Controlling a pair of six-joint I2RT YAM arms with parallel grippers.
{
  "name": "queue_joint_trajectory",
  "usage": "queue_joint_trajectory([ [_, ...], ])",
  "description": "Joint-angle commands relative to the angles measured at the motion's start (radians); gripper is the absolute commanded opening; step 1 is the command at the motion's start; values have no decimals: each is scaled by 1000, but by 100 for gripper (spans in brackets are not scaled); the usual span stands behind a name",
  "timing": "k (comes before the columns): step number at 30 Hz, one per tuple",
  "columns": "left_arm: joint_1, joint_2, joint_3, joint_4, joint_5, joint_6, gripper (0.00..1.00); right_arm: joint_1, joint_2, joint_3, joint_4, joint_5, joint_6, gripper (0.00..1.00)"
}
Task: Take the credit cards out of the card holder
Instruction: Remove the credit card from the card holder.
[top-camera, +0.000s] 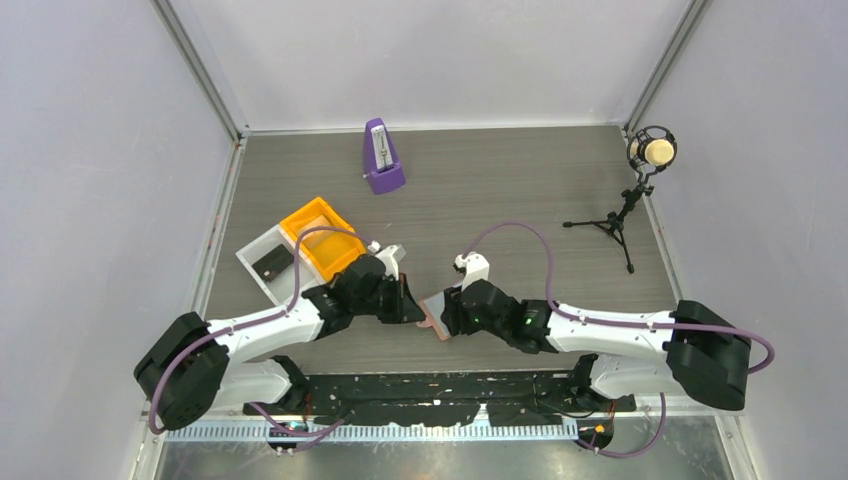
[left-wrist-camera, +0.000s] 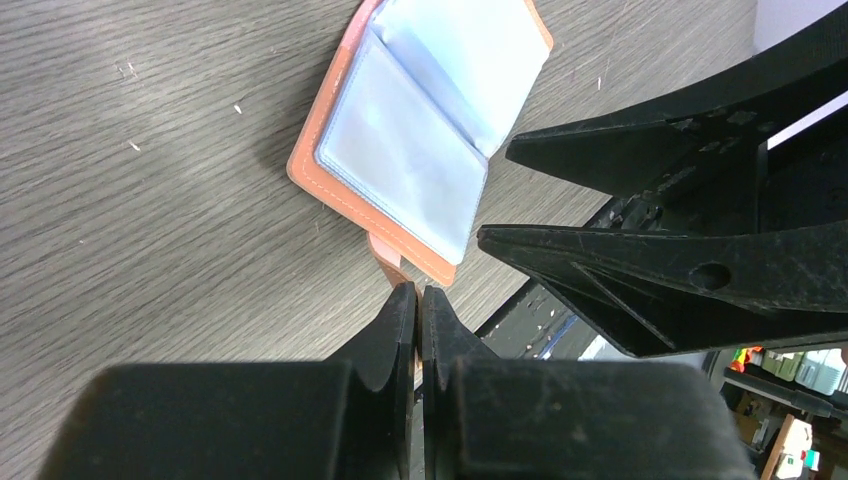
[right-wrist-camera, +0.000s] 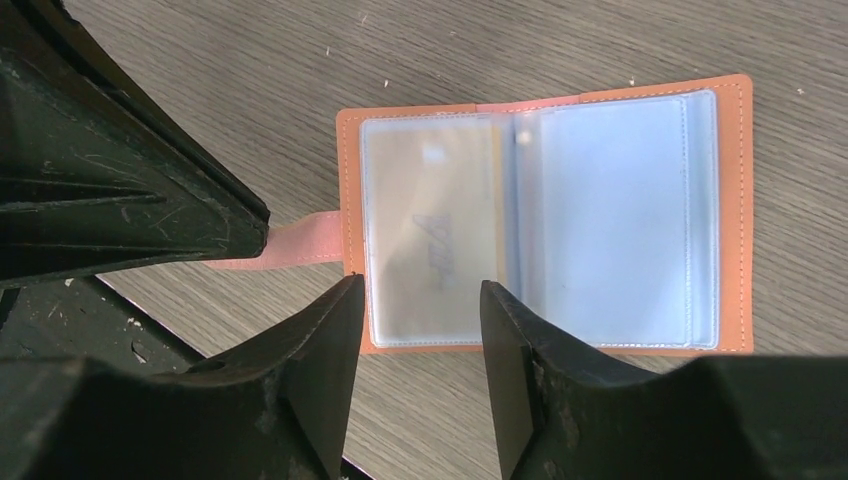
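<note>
The card holder (right-wrist-camera: 545, 215) is held spread open above the table, salmon-tan rim around blue-grey clear sleeves. It also shows in the left wrist view (left-wrist-camera: 420, 130) and the top view (top-camera: 432, 320). My left gripper (left-wrist-camera: 418, 292) is shut on its side tab (left-wrist-camera: 388, 262), which the right wrist view also shows (right-wrist-camera: 290, 245). My right gripper (right-wrist-camera: 420, 300) is open, its fingertips either side of the holder's near edge by the left sleeve (right-wrist-camera: 430, 235), which shows a pale, faintly marked insert. No dark card shows in the sleeves. A dark flat card-like piece (top-camera: 269, 263) lies in the white tray.
A white tray (top-camera: 255, 252) and an orange tray (top-camera: 322, 238) stand together at the left, just behind my left arm. A purple metronome (top-camera: 382, 157) stands at the back. A microphone on a small tripod (top-camera: 630, 200) is at the right.
</note>
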Motion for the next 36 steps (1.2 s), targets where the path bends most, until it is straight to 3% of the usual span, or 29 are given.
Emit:
queue_joint_trajectory([
  [1, -7, -11, -9, 11, -7, 13, 0, 4, 6, 1, 26, 7, -5, 56],
  [4, -7, -17, -10, 14, -3, 12, 0, 3, 35, 10, 72, -39, -31, 64],
  [12, -7, -29, -8, -5, -7, 18, 0, 4, 124, 34, 71, -42, -60, 66],
  [16, -8, -34, -9, -8, -7, 18, 0, 4, 139, 29, 69, -6, -62, 60],
  [21, -8, -38, -18, -14, -9, 25, 0, 4, 93, 5, 69, 52, -59, 40],
  [23, -7, -37, -22, -13, -9, 25, 0, 4, 65, -7, 71, 70, -60, 37],
  [30, -7, -37, -33, -14, -6, 24, 0, 4, 20, -8, 39, 145, -65, 36],
  [36, -7, -51, -39, -24, -6, 24, 0, -3, 12, 7, -41, 197, -63, 41],
])
